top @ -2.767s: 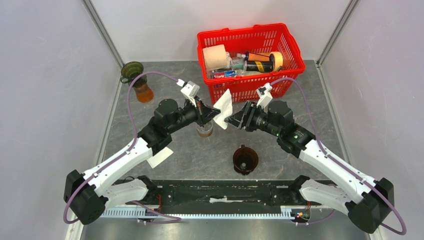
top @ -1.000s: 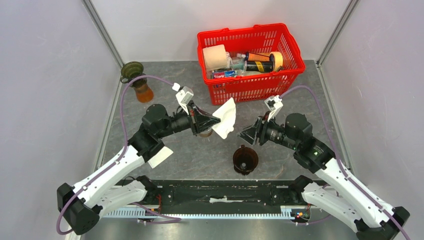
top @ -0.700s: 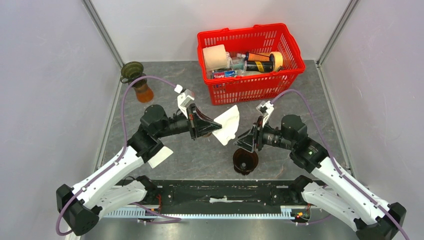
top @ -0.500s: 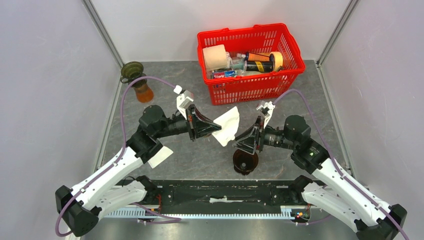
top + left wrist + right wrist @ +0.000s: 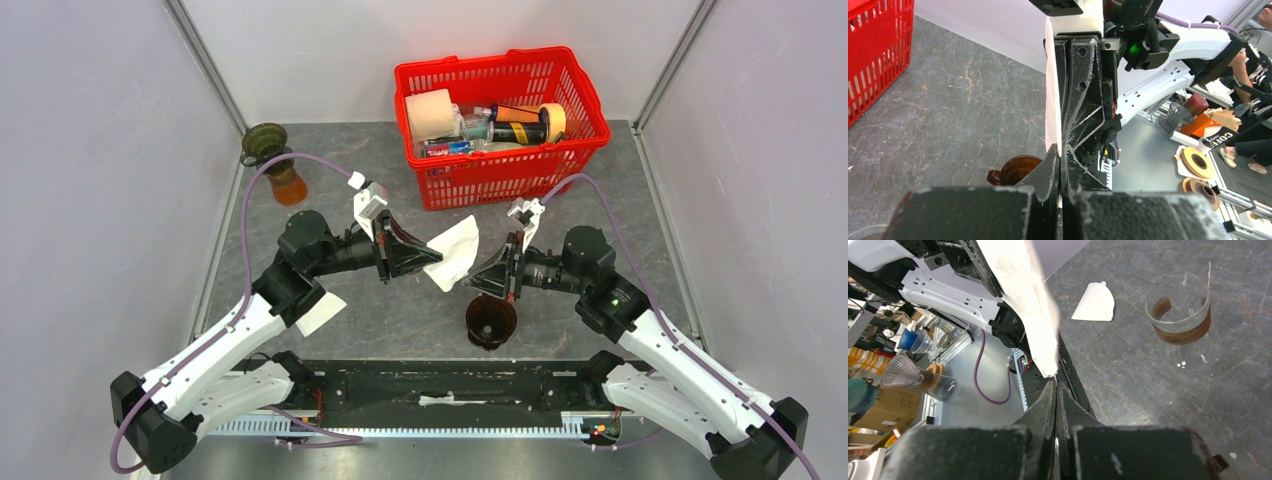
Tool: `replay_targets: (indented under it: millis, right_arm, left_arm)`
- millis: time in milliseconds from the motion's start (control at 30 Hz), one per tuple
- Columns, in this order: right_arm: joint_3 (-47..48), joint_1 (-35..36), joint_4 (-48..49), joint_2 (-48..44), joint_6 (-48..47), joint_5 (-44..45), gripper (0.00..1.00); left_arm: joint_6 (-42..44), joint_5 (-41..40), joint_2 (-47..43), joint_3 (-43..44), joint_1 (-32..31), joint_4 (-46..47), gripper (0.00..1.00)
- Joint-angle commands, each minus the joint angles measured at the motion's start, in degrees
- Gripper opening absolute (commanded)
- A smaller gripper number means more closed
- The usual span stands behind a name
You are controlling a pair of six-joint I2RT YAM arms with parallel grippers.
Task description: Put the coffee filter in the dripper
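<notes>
A white paper coffee filter point(image 5: 453, 250) hangs in the air between the two arms, above and left of the brown dripper point(image 5: 490, 320), which stands on the table with nothing in it. My left gripper point(image 5: 432, 259) is shut on the filter's left edge. My right gripper point(image 5: 470, 281) is shut on its lower right corner. In the left wrist view the filter point(image 5: 1052, 100) runs edge-on from the closed left gripper point(image 5: 1060, 150), with the dripper point(image 5: 1017, 170) below. In the right wrist view the filter point(image 5: 1028, 300) ends in the right gripper point(image 5: 1056, 382).
A red basket point(image 5: 560, 160) full of items stands at the back. A second flat filter point(image 5: 320, 315) lies by the left arm. A glass server point(image 5: 1178, 315) sits on the table under the left gripper. A green funnel on an amber jar point(image 5: 272, 160) stands back left.
My right gripper has moved towards the front to the filter's lower corner and closed on it. The left arm has kept holding the filter, shifting it slightly towards the dripper.
</notes>
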Motion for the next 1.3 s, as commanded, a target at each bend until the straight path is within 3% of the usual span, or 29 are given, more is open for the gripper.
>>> replay_targets:
  millis: [0,267,467,667,1000,1167,1267]
  right_arm:
    - [1.27,-0.13,-0.54,-0.71,-0.18,-1.48,0.0]
    - [1.27,-0.12,0.97,-1.26,-0.49,-3.37,0.0]
    - [2.19,-0.12,0.92,-1.56,-0.04,-6.65,0.0]
    - [2.74,-0.12,6.03,-1.42,-0.83,-7.95,0.0]
    - [4.41,-0.14,-11.76,-0.75,-11.18,5.37,0.0]
    - [3.47,-0.12,-11.42,0.93,-11.93,8.92,0.0]
    - [2.65,-0.12,-6.18,2.13,-11.16,8.01,0.0]
  left_arm:
    - [2.43,-0.43,-1.11,0.44,-0.07,0.79,0.02]
    - [2.48,-0.38,-0.66,0.24,-0.07,0.85,0.02]
    - [3.19,-5.89,-0.59,-0.01,-0.07,-1.48,0.02]
    - [1.72,-2.82,0.96,-0.74,-0.07,1.59,0.02]
    - [-3.52,2.98,-0.74,-2.58,-0.07,8.38,0.02]
    - [-6.71,6.2,0.09,-2.84,-0.08,12.86,0.02]
    - [-7.84,7.29,0.76,-2.71,-0.07,14.14,0.02]
